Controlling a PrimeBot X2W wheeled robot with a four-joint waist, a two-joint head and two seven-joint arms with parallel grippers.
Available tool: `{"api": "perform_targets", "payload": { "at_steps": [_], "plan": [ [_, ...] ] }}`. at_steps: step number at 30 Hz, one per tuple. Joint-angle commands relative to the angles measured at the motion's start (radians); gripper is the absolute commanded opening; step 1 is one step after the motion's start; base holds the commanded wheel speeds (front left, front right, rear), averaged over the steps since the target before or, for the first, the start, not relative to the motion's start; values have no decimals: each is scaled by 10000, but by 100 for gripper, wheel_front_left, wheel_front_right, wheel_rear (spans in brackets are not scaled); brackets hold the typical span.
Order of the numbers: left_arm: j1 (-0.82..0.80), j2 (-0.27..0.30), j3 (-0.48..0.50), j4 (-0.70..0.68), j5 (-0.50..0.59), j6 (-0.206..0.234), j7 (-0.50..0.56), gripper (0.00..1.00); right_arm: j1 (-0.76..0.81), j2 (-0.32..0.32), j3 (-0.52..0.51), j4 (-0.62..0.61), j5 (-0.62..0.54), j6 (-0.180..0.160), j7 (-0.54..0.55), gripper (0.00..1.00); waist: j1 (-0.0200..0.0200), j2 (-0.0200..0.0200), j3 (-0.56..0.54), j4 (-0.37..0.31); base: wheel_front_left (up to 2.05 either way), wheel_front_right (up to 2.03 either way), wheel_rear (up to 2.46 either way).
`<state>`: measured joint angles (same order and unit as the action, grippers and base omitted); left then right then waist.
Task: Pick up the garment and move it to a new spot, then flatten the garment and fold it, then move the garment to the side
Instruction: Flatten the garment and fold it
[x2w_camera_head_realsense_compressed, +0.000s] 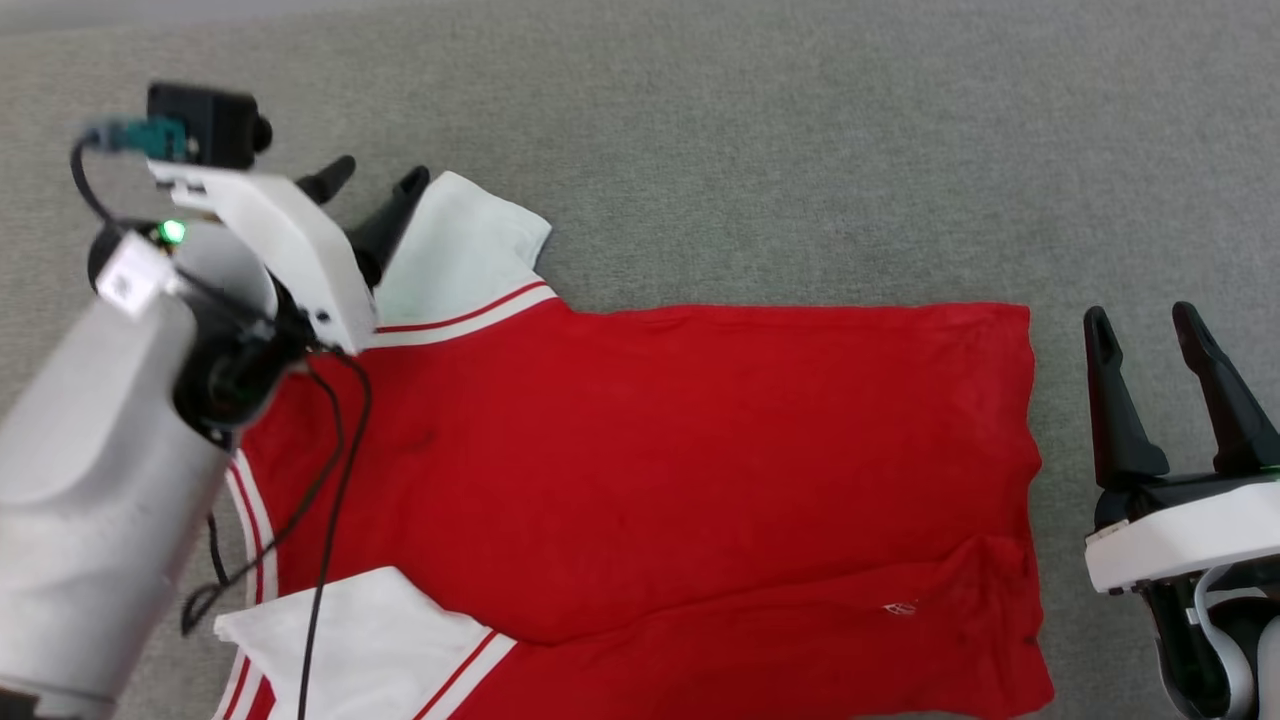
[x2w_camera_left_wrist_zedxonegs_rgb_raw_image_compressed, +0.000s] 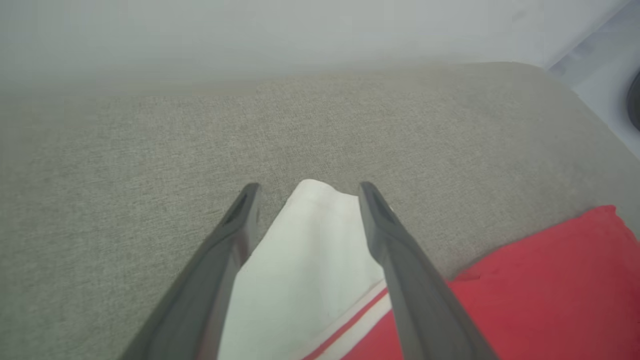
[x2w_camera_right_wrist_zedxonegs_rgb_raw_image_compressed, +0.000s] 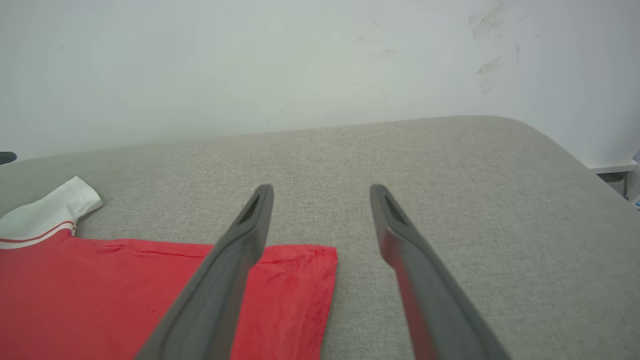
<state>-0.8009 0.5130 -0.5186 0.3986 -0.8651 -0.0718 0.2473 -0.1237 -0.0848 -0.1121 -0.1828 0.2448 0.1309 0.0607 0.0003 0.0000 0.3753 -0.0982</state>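
We see a grey fabric surface (x2w_camera_head_realsense_compressed: 800, 150) running to a white wall (x2w_camera_right_wrist_zedxonegs_rgb_raw_image_compressed: 250, 65) beyond our right gripper (x2w_camera_head_realsense_compressed: 1141, 313), jaws parted. The red garment (x2w_camera_head_realsense_compressed: 650, 450) lies flat, its white sleeve (x2w_camera_left_wrist_zedxonegs_rgb_raw_image_compressed: 310, 250) between our left gripper's (x2w_camera_head_realsense_compressed: 380, 172) parted jaws.

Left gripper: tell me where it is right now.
In the head view, the left gripper sits upper left, open, at the garment's far white sleeve; the left wrist view shows that sleeve between its fingers.

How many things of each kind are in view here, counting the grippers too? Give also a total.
Red T-shirt: 1
Grippers: 2 (left gripper, right gripper)
Grey upholstered surface: 1
Total: 4
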Motion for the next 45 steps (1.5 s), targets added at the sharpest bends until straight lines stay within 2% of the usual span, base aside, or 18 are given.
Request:
{"api": "perform_targets", "payload": {
  "at_steps": [1,7,18,19,20,21,25,32,39,45],
  "plan": [
    [-507,96,-71,265,-246,-95,733,100,-198,79,-1,62,-36,-4,-79,100,-3,0,269,-211,0,0,0],
    [-1609,320,-305,1272,-966,-156,3324,100,-385,186,130,284,70,-4,-241,100,-3,0,671,-614,0,0,0],
    [-1698,192,-944,2819,-1216,-162,5272,100,-491,297,224,662,283,-4,-449,100,-3,0,1186,-1061,0,0,0],
    [-1573,180,-1083,3059,-1233,-101,5587,85,-500,305,238,692,299,-4,-448,100,-3,0,1206,-1094,0,0,0],
    [-1468,132,-1191,3236,-1259,-75,5835,40,-507,306,239,725,317,-4,-442,100,-3,0,1217,-1114,0,0,0],
    [-1405,64,-1271,3368,-1294,-85,6029,2,-525,313,242,747,340,-4,-436,100,-3,0,1229,-1129,0,0,0],
    [-1380,-259,-1479,3586,-1232,-182,6073,0,-543,325,188,866,444,-4,-317,100,-3,0,1181,-1106,0,0,0],
    [-2010,-165,-1363,3659,-1012,-347,5212,0,-688,76,-116,1269,551,-4,396,100,-3,0,794,-876,0,0,0],
    [-2344,-207,-1067,3234,-1015,-498,3867,0,-1276,-416,-551,2230,756,-4,2625,100,-3,0,286,-354,0,0,0],
    [-2578,-389,-1121,2845,-985,-520,3486,0,-2141,-1135,-88,2762,1323,-4,4584,100,-3,0,316,267,0,0,0]
  ]
}}
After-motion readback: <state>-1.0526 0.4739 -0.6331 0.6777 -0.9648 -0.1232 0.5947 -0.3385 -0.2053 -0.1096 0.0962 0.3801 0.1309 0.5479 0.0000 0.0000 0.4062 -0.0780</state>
